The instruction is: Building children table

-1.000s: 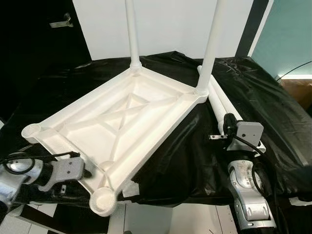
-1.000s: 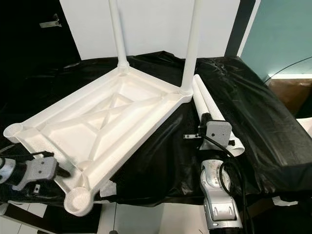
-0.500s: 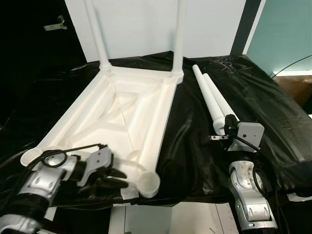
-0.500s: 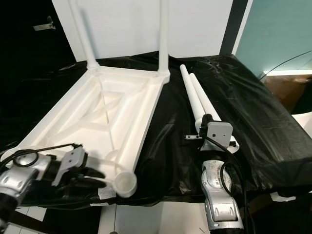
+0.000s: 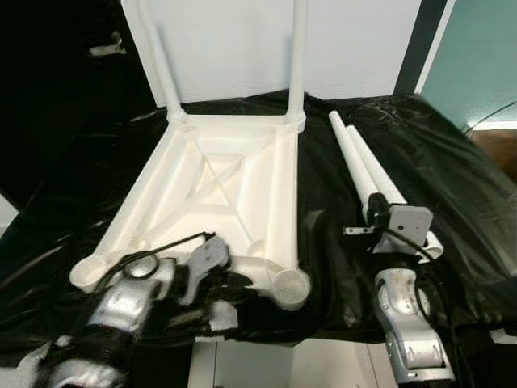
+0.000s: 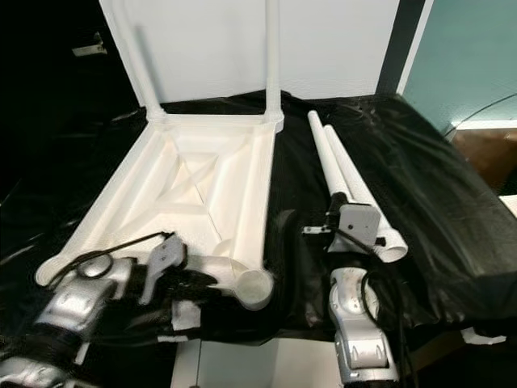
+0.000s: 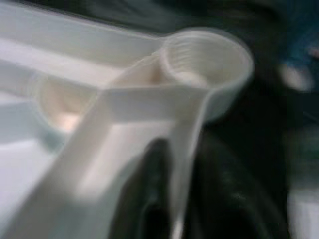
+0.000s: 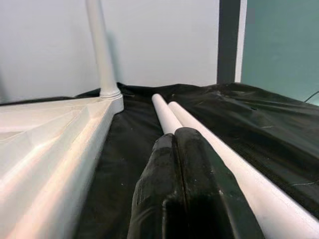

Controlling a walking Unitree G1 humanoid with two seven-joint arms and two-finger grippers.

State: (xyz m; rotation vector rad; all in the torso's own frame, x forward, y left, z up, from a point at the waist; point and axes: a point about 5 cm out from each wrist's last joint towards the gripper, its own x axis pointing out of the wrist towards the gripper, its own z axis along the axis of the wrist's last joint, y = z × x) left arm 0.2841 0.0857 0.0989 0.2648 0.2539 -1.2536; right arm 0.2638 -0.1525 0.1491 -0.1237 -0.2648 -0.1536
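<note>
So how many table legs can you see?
4. Two stand upright in the far corners of the upturned tabletop: one left, one right. Two lie loose on the black sheet beside it.

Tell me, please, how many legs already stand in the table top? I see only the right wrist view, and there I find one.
Observer: Two. The standing legs are in the two far corners of the upturned table top.
Operator: And the near corners?
Observer: Both near sockets are empty.
Operator: Where is the left gripper?
Observer: The left gripper is at the near edge of the table top, beside the near socket on the robot's right.
</note>
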